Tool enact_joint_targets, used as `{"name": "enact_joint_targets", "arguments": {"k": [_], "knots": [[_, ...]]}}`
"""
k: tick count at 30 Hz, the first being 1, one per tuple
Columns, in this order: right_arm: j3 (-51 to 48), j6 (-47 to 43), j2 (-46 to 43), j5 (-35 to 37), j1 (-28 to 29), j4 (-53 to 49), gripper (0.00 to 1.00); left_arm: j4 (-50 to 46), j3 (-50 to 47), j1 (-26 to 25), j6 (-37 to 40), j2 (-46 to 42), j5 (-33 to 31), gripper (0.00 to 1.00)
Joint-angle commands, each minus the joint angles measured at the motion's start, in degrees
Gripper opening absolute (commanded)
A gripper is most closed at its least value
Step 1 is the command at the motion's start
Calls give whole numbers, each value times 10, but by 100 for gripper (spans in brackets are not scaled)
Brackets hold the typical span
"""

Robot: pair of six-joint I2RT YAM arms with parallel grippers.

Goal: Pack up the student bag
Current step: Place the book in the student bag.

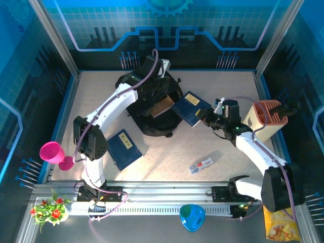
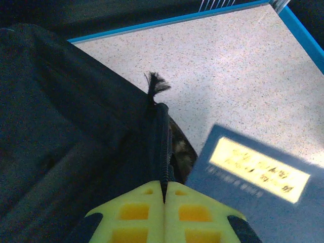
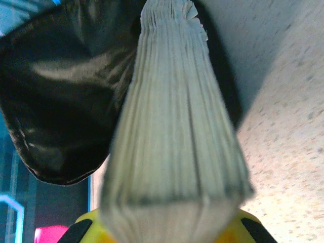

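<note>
**Both claws clenched: left on the bag's rim, right on a book at its mouth.**

Your left claw (image 2: 163,202) pinches the bag (image 1: 152,121) along its zipper (image 2: 163,147). The bag slumps at the far middle of the desk (image 1: 228,86). Its black fabric is soft and frayed, so it could slip out and let the mouth sag shut. Your right claw (image 1: 209,120) grips a thick book (image 3: 174,142) with a stiff blue cover and ridged pages. Held at one end, the book may pivot, catch a corner on the rim, and shove the limp bag across the smooth speckled desk.
</note>
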Motion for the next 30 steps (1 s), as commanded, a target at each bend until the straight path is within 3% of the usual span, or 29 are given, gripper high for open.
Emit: {"name": "enact_joint_targets", "arguments": {"k": [1, 7, 20, 30], "knots": [[43, 20, 33, -1, 40, 48, 5, 53, -6, -6, -13, -28, 18, 0], [105, 66, 117, 46, 92, 29, 6, 55, -12, -7, -21, -27, 32, 0], [191, 154, 234, 106, 125, 17, 8, 69, -24, -7, -27, -46, 60, 0], [285, 155, 353, 68, 129, 44, 12, 83, -34, -7, -40, -61, 67, 0]]}}
